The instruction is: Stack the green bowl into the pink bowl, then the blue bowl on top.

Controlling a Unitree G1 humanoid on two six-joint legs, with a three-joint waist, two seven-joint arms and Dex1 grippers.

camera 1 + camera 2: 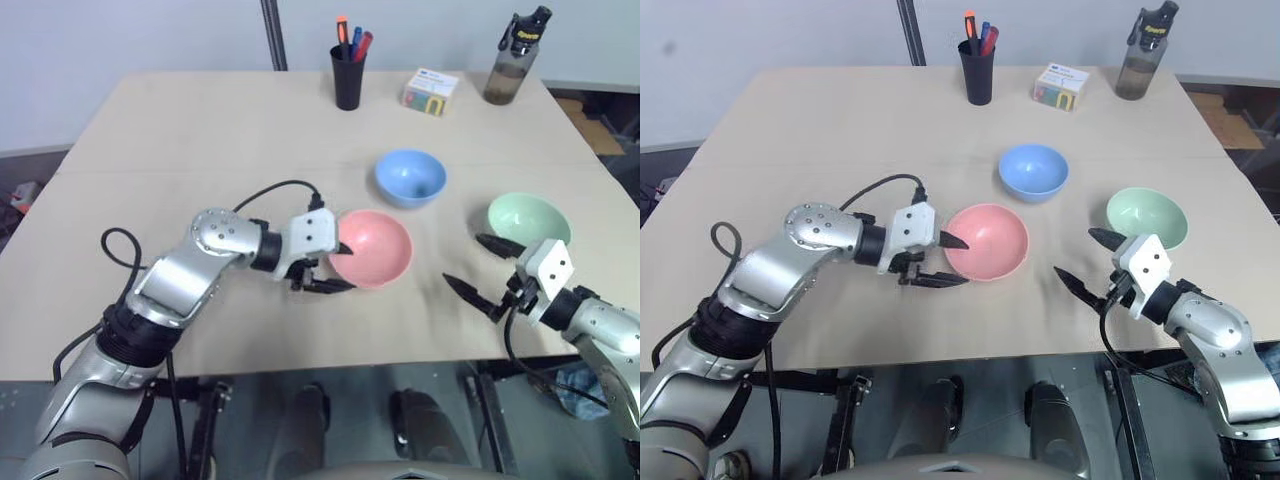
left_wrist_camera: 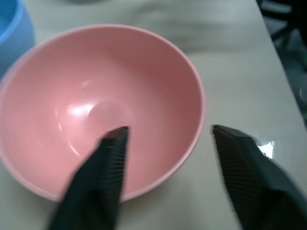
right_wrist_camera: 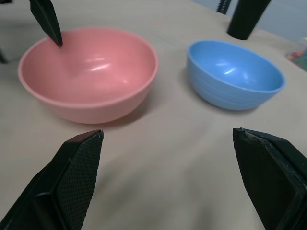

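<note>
The pink bowl [image 1: 378, 243] sits upright at the table's middle front. My left gripper [image 1: 342, 267] is open at the bowl's near-left side, its jaws straddling the rim: one fingertip [image 2: 117, 139] is over the inside, the other is outside above the table. Behind the pink bowl and a little to its right stands the blue bowl [image 1: 411, 176]. At the right is the green bowl [image 1: 530, 218], empty. My right gripper [image 1: 465, 260] is open just left of and nearer than the green bowl, holding nothing and pointing toward the pink bowl [image 3: 91, 67] and the blue bowl [image 3: 235, 72].
Along the far edge of the beige table [image 1: 200, 130] stand a black cup of pens [image 1: 348, 75], a small box [image 1: 431, 91] and a dark water bottle [image 1: 517, 58]. The table's front edge runs just below both grippers.
</note>
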